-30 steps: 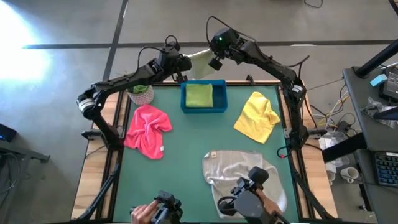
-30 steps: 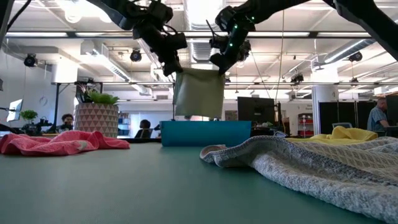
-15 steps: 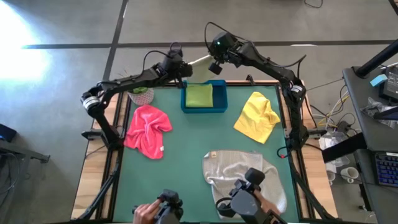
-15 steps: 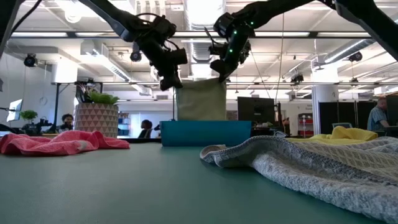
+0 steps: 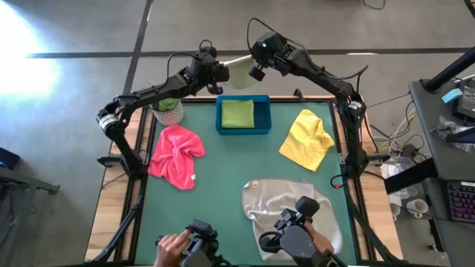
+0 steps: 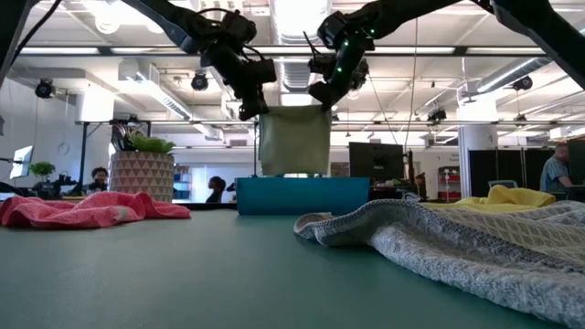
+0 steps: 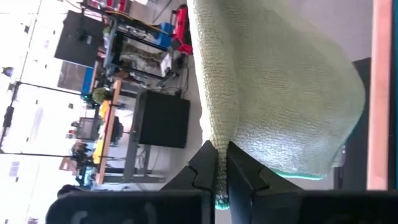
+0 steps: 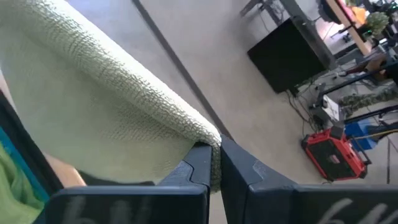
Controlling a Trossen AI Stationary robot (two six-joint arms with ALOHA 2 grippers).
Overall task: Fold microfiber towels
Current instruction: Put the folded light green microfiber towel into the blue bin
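An olive green towel (image 6: 293,140) hangs spread in the air beyond the table's far edge, behind the blue tray (image 6: 302,195), which hides its lower edge in the low view. My left gripper (image 6: 257,110) is shut on its upper left corner and my right gripper (image 6: 322,99) on its upper right corner. In the high view the towel (image 5: 237,72) shows as a pale strip between the two. A folded lime green towel (image 5: 237,113) lies in the tray (image 5: 263,122). Pink (image 5: 176,154), yellow (image 5: 306,139) and grey (image 5: 286,204) towels lie crumpled on the table. My left gripper pinches the olive towel's upper edge at one corner (image 7: 219,163) between its two fingers, coming slanting down from the table's left. The cloth hangs below, clear of the table. My right gripper pinches the opposite upper corner (image 8: 214,155) between its two fingers, slanting down from the table's right. The top edge runs nearly level between the two holds with a slight sag.
A potted plant (image 5: 169,111) stands at the table's far left corner, close under my left arm. At the near edge a person's hands (image 5: 172,251) hold control handles.
The olive towel, held by both shut grippers, dipped a little half a second ago and has come up again. Its top edge, slanted a second ago, now runs nearly level.
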